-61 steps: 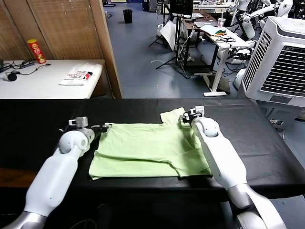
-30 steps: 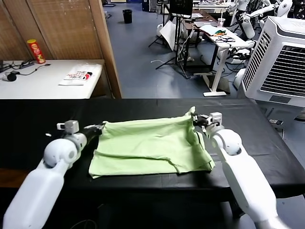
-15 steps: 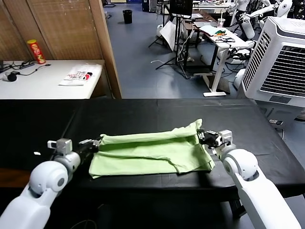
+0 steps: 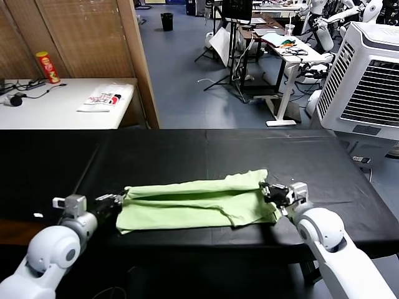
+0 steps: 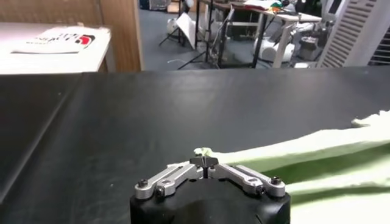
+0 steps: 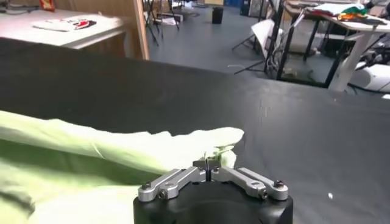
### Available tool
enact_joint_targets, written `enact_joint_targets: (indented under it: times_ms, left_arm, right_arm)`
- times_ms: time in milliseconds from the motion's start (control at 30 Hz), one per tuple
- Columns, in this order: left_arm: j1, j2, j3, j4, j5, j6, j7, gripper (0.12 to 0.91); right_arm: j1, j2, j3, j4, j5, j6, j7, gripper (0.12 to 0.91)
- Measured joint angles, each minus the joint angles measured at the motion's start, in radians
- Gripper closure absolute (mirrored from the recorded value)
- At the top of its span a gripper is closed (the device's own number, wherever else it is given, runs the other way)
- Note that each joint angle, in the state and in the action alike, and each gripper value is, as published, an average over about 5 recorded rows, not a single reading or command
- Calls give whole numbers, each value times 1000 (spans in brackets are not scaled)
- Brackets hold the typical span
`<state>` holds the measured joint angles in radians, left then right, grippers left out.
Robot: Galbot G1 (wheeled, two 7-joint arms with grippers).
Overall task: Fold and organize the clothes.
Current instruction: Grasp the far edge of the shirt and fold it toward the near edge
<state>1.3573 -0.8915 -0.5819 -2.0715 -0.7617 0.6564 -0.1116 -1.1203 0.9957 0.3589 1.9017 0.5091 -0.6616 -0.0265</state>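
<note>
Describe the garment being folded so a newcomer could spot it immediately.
On the long black table, near its front edge, lies the shirt, stretched between the left gripper and right gripper. It is the only pale lime-green, wrinkled cloth there.

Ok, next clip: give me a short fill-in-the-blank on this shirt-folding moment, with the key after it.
1. The left gripper is shut on the ____ shirt.
2. The right gripper pinches the shirt's edge on the robot's ____ side.
3. The shirt lies on a ____ table.
4. The white packet rests on the ____ table behind.

Missing words: green; right; black; white
</note>
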Motion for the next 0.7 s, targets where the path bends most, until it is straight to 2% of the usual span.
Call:
enact_joint_targets:
  times_ms: [267, 300, 400, 500, 633, 700]
  left_arm:
    - [61, -18, -1, -19, 57, 6, 2, 903]
    - [66, -21, -1, -22, 60, 10, 1, 903]
    - [81, -25, -1, -33, 64, 24, -6, 894]
    - [86, -21, 0, -45, 55, 37, -23, 802]
    - [71, -6, -7, -61, 18, 51, -49, 576]
    - [56, -2, -12, -61, 0, 55, -59, 476]
  right_arm:
    - [-26, -4, 13, 25, 4, -33, 12, 896]
    - [-31, -6, 17, 31, 7, -42, 18, 881]
    - [-47, -12, 32, 56, 25, -67, 42, 774]
    - [-55, -14, 53, 86, 53, -75, 55, 612]
    - [-44, -11, 80, 115, 82, -75, 72, 382]
    - [-27, -3, 84, 114, 82, -75, 97, 301]
